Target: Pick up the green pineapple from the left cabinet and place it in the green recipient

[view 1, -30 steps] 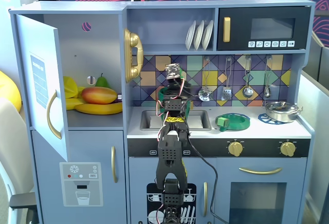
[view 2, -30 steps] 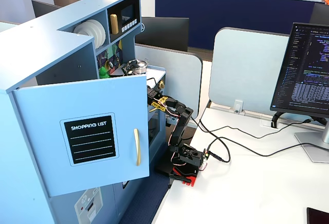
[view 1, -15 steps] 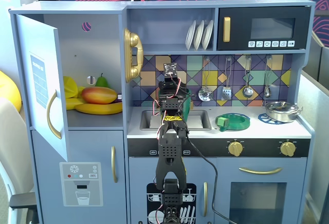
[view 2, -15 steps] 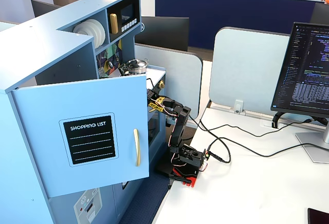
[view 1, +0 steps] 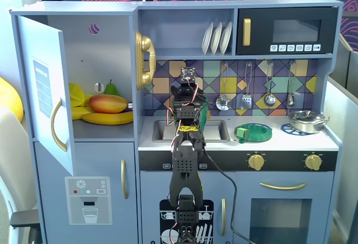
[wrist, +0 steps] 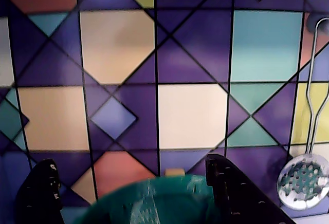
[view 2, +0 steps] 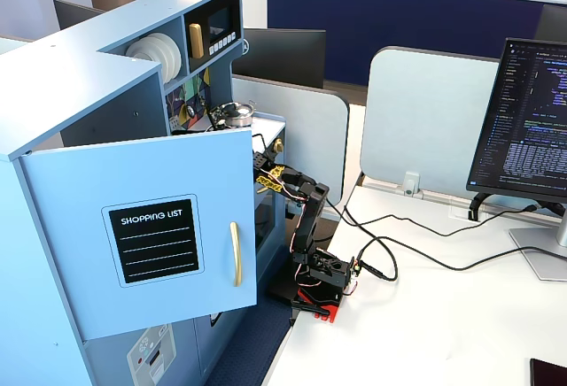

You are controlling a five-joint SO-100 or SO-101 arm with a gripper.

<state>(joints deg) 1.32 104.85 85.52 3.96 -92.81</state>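
Here, black tool [wrist: 128, 193] fingers spread (empty) above round green recipient [wrist: 154, 203].

Green recipient [wrist: 154, 203] apparently between gripper [wrist: 131, 193] fingers.

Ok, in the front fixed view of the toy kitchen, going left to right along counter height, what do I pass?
Open cabinet door → mango → gold phone → robot arm → flat green lid → silver pot.

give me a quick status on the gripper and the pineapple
Gripper open, hovering over the green pot by the tiled wall. Pineapple not visible anywhere. Cabinet door open; mango and bananas on the shelf. Nothing blocking.
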